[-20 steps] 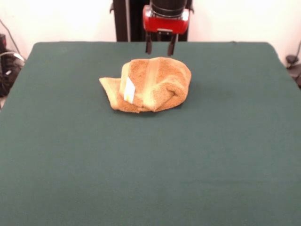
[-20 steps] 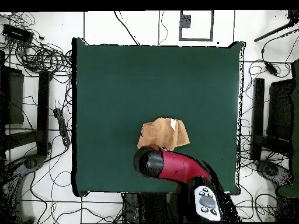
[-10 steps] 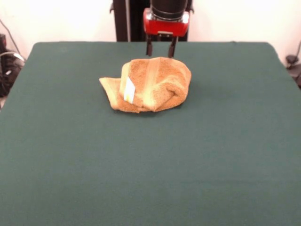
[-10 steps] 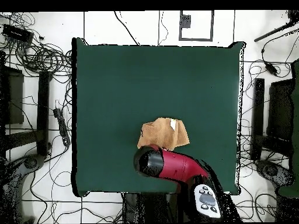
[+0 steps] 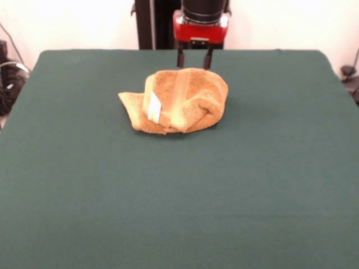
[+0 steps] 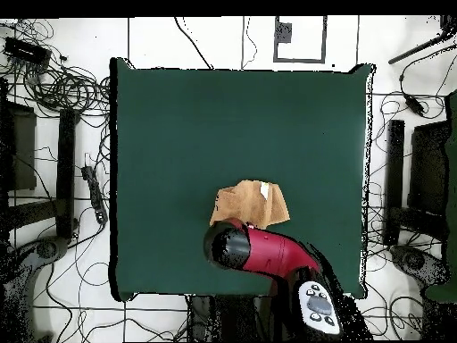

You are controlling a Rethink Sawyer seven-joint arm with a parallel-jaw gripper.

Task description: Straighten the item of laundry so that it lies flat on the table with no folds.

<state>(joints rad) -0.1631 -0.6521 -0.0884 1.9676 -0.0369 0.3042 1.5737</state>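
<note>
The item of laundry (image 5: 176,101), a golden-orange towel, lies bunched and folded over on the green table (image 5: 168,196), with a paler band across its top and a white tag on its front left. My gripper (image 5: 194,63) hangs open just behind the towel's far edge, fingers pointing down and a little above the cloth, with nothing between them. From overhead the towel (image 6: 250,204) shows as a crumpled patch, and the red arm (image 6: 268,255) covers the gripper and the towel's near edge.
Cables and equipment stands (image 6: 54,179) lie on the floor around the table. The arm's black column (image 5: 151,22) rises behind the table's far edge.
The gripper has barely moved behind the towel. The towel has not moved.
</note>
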